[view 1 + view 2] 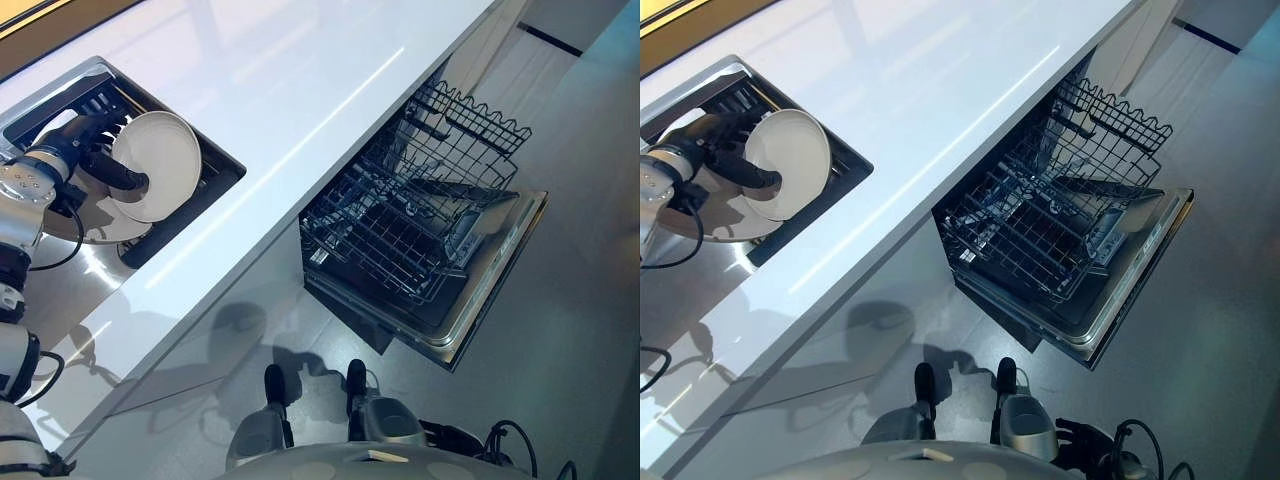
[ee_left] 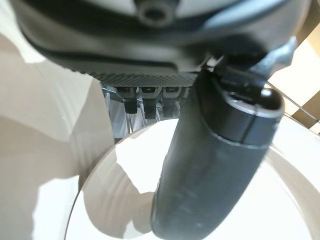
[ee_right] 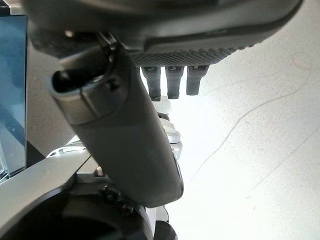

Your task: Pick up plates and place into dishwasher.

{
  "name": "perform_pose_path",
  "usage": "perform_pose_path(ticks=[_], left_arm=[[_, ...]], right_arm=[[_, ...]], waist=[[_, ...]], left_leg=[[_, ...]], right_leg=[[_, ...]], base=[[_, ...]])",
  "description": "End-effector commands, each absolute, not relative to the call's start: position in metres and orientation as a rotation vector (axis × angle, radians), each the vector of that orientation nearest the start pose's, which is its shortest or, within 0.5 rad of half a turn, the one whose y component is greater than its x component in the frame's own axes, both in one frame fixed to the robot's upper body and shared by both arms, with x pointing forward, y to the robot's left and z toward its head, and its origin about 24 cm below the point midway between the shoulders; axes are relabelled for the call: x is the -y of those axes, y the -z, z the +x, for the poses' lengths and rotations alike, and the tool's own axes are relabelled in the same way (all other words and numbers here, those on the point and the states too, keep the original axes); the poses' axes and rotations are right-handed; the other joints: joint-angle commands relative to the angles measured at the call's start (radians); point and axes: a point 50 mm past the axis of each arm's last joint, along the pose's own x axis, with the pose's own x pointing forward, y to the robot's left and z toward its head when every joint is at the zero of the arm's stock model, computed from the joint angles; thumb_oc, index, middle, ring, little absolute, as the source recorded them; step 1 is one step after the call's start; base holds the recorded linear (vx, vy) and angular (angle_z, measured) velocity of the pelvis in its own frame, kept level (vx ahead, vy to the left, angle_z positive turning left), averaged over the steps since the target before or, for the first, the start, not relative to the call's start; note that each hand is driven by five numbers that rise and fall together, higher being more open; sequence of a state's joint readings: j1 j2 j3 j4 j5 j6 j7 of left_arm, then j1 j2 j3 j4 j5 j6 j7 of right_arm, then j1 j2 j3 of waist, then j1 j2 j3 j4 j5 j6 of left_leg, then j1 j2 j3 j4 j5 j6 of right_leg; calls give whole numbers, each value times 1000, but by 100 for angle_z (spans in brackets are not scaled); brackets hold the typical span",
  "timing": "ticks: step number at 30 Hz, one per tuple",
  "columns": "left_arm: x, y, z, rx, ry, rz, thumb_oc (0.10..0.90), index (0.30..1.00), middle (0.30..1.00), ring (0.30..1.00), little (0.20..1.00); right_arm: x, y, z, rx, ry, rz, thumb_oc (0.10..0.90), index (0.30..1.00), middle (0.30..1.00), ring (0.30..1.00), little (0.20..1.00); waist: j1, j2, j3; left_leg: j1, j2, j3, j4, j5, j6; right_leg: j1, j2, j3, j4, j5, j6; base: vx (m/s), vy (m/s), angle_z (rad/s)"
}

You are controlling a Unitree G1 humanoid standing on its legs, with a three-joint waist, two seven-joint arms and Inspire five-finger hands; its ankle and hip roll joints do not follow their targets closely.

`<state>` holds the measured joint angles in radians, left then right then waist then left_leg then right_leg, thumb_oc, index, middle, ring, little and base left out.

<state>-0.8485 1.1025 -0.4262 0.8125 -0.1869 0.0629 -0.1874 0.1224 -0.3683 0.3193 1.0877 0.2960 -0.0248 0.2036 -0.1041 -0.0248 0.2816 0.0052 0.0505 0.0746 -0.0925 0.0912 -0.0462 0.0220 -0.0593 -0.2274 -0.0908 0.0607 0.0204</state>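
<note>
Plate [image 1: 155, 165] resting tilted in the sink [image 1: 215, 150], which is sunk into the worktop [image 1: 300, 90] near its left end. The left hand [image 1: 100, 160] is open around it, thumb [image 2: 215, 165] hovering across the pale face while the fingers show beside the rim. A second pale dish lies flat in the sink under the tilted one, mostly covered by it, so its shape is hard to make out. The left wrist view brings what the head views lack: the thumb hovering over the plate's surface from very close, with the plate's far rim cut off. Dishwasher [image 1: 440, 290] stands open below the worktop's front edge, toward its right end, its wire rack [image 1: 410, 210] pulled out. The right hand [image 3: 130, 140] shows in its own wrist view over pale floor, fingers [image 3: 172, 80] hanging relaxed and holding nothing.
</note>
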Motion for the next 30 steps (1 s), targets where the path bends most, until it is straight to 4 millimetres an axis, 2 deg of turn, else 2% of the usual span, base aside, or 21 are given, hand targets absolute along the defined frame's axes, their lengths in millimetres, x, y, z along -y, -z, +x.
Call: perform_pose_path(ticks=[1,17,24,25,26,28,30], left_arm=[[-387,-294,326,15,-401,929,800,900,900,900,900],[-385,-294,327,6,-370,922,800,900,900,900,900],[-380,-289,331,-19,-292,890,800,900,900,900,900],[-379,-289,331,-22,-287,889,575,707,707,707,675],[-379,-288,331,-24,-282,885,435,587,587,587,535],[-379,-285,332,-30,-270,876,100,300,300,300,200],[-378,-285,333,-30,-265,872,100,300,300,300,200]], right_arm=[[248,142,103,-1047,-54,-48,800,900,900,900,900],[247,144,99,-1055,-39,-42,800,900,900,900,900],[249,144,98,-1054,-32,-42,800,900,900,900,900],[249,144,97,-1054,-30,-41,800,900,900,900,900],[248,144,97,-1054,-30,-42,800,900,900,900,900],[249,144,97,-1053,-31,-45,800,900,900,900,900],[249,144,97,-1052,-29,-45,800,900,900,900,900]], waist=[[1,15,-19],[-1,14,-22],[-6,15,-19],[-6,15,-20],[-7,15,-21],[-10,14,-21],[-11,14,-21]], left_leg=[[21,-64,82,7,-72,51],[27,-62,86,10,-73,53],[26,-60,91,9,-71,52],[26,-60,92,9,-71,52],[27,-60,92,9,-71,52],[26,-60,95,10,-70,52],[26,-59,96,9,-69,51]], right_leg=[[-54,-35,66,64,39,136],[-52,-36,65,68,41,140],[-55,-35,69,67,44,142],[-55,-35,69,66,45,142],[-54,-35,70,65,45,142],[-54,-34,72,64,45,141],[-54,-34,72,63,45,140]], base=[[0,0,0],[0,0,0],[0,0,0],[0,0,0],[0,0,0],[0,0,0],[0,0,0]])
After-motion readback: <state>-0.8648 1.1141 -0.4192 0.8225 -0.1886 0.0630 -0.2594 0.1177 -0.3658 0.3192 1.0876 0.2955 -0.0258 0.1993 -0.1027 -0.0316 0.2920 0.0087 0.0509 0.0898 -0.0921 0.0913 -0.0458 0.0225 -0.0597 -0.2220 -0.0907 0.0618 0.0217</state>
